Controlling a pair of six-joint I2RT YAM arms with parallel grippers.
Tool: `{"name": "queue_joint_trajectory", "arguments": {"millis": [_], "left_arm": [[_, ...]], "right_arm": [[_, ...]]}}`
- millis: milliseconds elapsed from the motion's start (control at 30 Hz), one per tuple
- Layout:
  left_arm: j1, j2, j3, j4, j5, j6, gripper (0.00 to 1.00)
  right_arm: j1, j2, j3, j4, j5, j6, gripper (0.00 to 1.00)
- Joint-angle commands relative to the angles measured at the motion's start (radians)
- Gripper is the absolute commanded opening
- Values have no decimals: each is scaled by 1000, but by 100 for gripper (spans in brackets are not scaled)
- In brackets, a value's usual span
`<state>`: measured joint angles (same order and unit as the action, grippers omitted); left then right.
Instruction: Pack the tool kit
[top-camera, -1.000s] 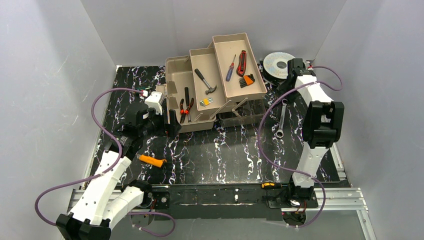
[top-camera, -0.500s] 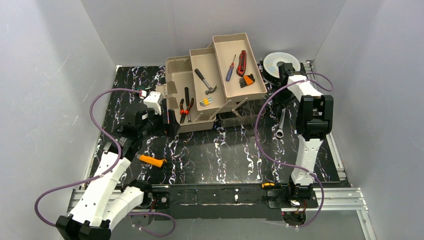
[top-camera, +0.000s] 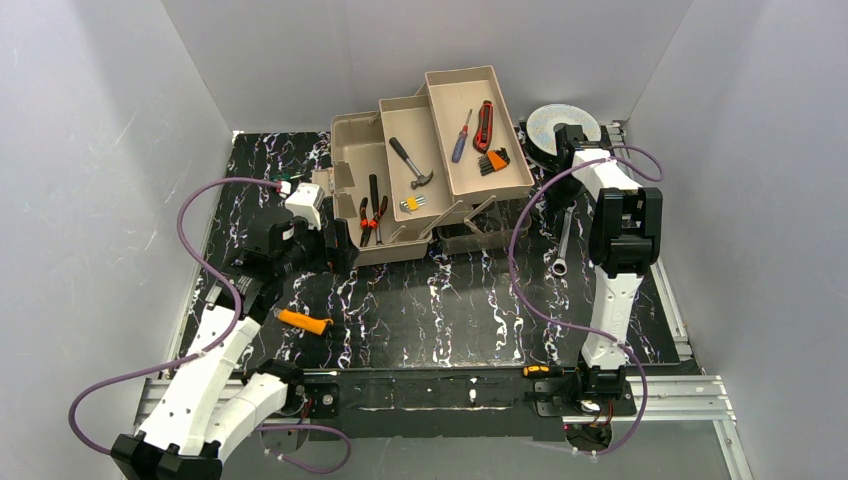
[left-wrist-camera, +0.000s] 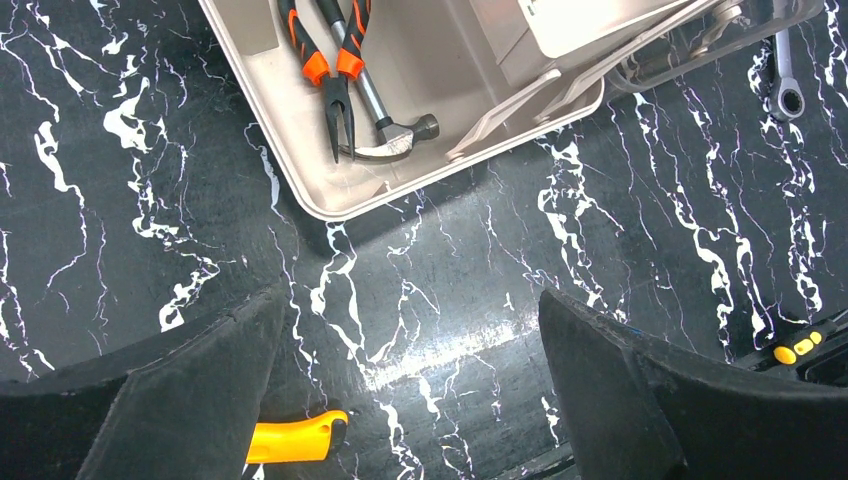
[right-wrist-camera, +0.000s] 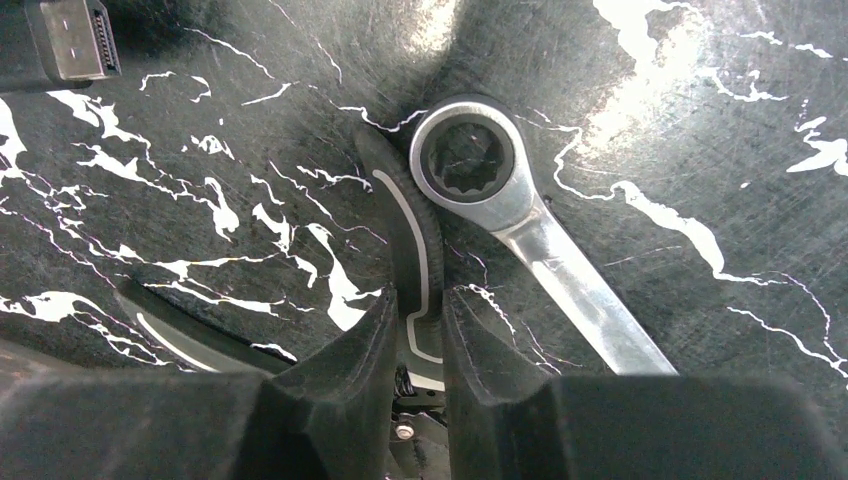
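wrench (right-wrist-camera: 540, 245): likely stiff, slick steel, grasp mid-shaft | right gripper (right-wrist-camera: 422, 340) nearly closed beside its ring | left gripper (left-wrist-camera: 408, 300) spread wide

Left gripper (left-wrist-camera: 408, 300) spread wide over marble-look table (left-wrist-camera: 600, 230); toolbox (left-wrist-camera: 330, 210) corner w/ pliers (left-wrist-camera: 330, 75) & hammer (left-wrist-camera: 390, 135); orange-handled tool (left-wrist-camera: 295, 440) at btm.

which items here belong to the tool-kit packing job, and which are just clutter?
Job:
- taupe plastic toolbox with beige fold-out trays
- silver ratchet wrench, lying loose
- orange-handled tool, lying loose front left
- black-handled hammer, already in a tray

Lying about:
- round silver wire spool, back right
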<state>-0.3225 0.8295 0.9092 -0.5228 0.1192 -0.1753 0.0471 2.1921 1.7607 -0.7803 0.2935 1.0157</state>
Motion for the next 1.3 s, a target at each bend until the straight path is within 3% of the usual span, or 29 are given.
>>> {"name": "queue_joint_trajectory", "arguments": {"millis": [0,67,133,267,467,833,967,1100,1267], "left_arm": [[6,-26,6,-8,-10,11,99],[7,-28,6,-8,-10,11,100],[7,-31,6,-9,-10,9,99],[6,-32,5,-9,-8,8,99],[6,-31,6,-14,-11,9,99],[8,-35,9,-14,-12,9,99],[8,-37,9,-15,-16,11,99],[8,-41,9,-18,-25,13,100],[9,-48,10,-18,-36,16,100]], "right_arm": [[-1,-97,-42,-5,59,12,27],[-1,-131,-71,18,69,15,31],[-1,-139,-79,28,69,12,41],[-1,-79,-8,1,37,-1,53],[-1,62,132,-113,45,-10,55],[1,42,77,-92,93,3,33],[0,43,75,-85,88,-12,30],[-4,37,59,-57,-15,-68,21],[-13,-63,-84,-5,-21,-74,20]]}}
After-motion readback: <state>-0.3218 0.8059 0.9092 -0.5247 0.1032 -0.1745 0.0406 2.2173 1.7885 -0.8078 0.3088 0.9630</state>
